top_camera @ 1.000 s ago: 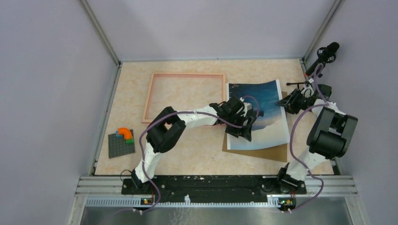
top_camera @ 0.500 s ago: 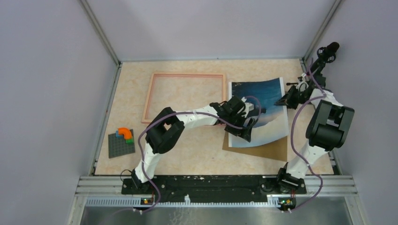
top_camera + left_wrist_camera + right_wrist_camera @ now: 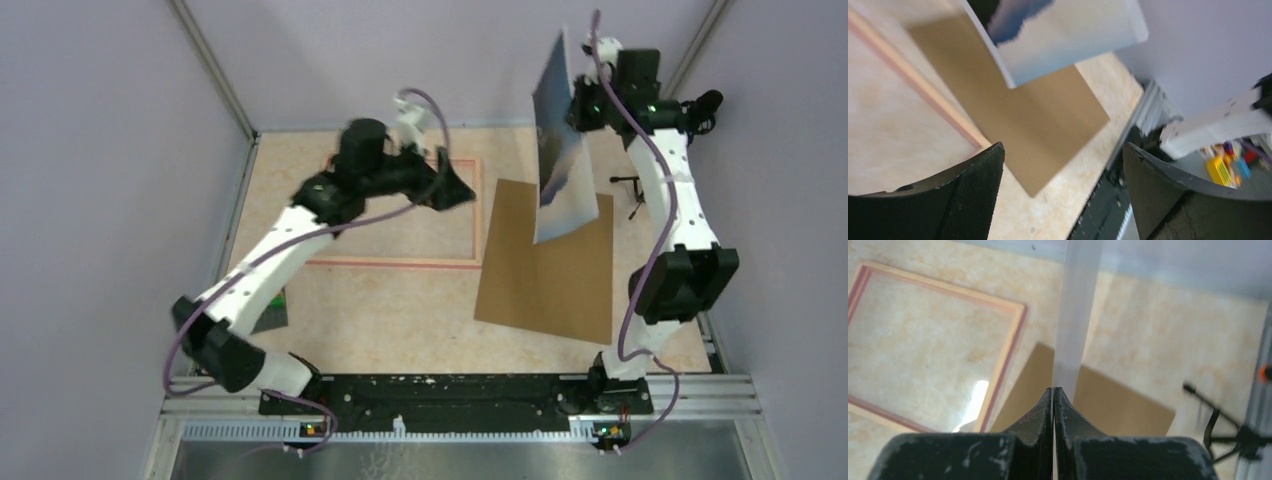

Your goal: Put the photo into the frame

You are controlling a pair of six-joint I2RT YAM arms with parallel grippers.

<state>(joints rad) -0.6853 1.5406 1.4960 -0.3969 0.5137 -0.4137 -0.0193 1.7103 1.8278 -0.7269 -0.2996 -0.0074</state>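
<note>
The beige surface [image 3: 400, 320] between the grey walls carries 2 flat things. The frame [image 3: 400, 263] lies on the left half, and a brown board [image 3: 545, 270] lies just beside it on the right. The photo [image 3: 558, 165] is not on the surface. It hangs in the air above the far part of the board, nearly upright, with its picture side turned to the left.

The step in hand, as I judge it, is to carry the photo to the left and lay it into the frame opening. Move slowly, because a thin sheet held by 1 edge will swing and bend. Make its sides parallel to the rails first. Then lower the free edge against the inside of 1 rail, let the rest lie down flat, and only then release.

The right fingers [image 3: 1038, 415] are closed on 1 edge of the photo, high up. In the right wrist view you see the sheet edge-on, pinched between the 2 tips and running away from them. The left fingers [image 3: 973, 195] are spread wide and hold nothing. They hover over the right part of the frame, and the photo's lower corner is ahead of them, apart from both pads. You may use them to steady that corner, but do not crease it.
</note>
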